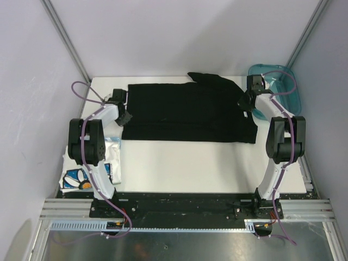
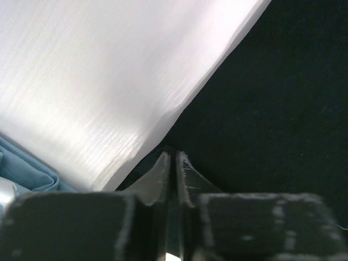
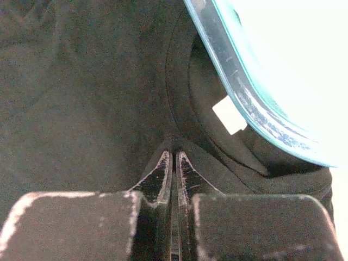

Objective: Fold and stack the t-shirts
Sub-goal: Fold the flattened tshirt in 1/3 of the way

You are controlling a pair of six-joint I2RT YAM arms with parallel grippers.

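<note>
Black t-shirt (image 1: 185,111) spread flat mid-worktop (image 1: 179,163). It's soft, limp and light, so grab at edges. Left tool (image 2: 173,157) and right tool (image 3: 175,155) both pressed together, only the left pinching its side edge. White t-shirt (image 1: 76,178) bunched near-left.

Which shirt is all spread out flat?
The black t-shirt, spread wide across the middle of the table. The white one with blue daisies lies bunched up at the near left corner.

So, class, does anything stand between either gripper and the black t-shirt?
Nothing visible does. The left gripper is closed on the black t-shirt at its left edge, the right gripper shut above its collar end beside the teal bin.
</note>
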